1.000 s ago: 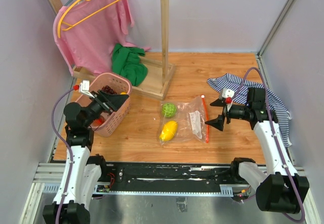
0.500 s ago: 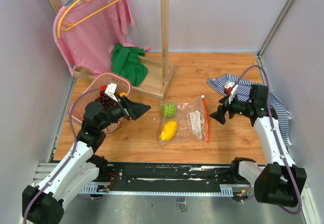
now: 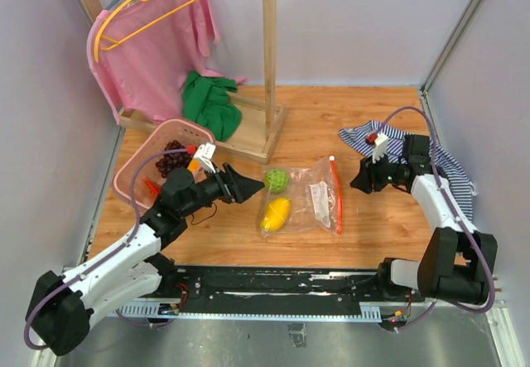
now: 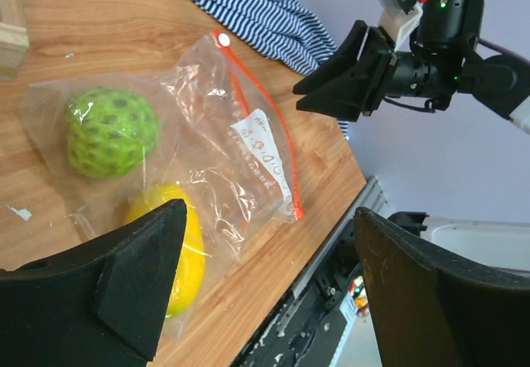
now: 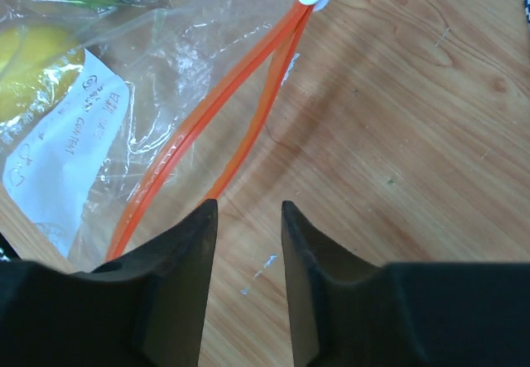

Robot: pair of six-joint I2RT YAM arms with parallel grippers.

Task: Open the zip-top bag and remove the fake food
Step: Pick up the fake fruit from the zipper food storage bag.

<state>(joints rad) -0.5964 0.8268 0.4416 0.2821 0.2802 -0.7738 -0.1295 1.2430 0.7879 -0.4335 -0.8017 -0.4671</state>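
Top external view put the zip-top bag (image 3: 310,197) flat on the wooden table (image 3: 373,234) between your arms. The fake food (image 3: 276,214) lay inside: a dimpled green ball (image 4: 112,131) and a smooth yellow oval (image 4: 190,259). Your left gripper (image 3: 251,186) stood wide and empty beside the ball. Your right gripper (image 5: 248,210) showed a narrow, empty gap near the orange zip strip (image 3: 336,195). That thin, crinkly film would likely slip, so the stiffer strip looked your best hold.
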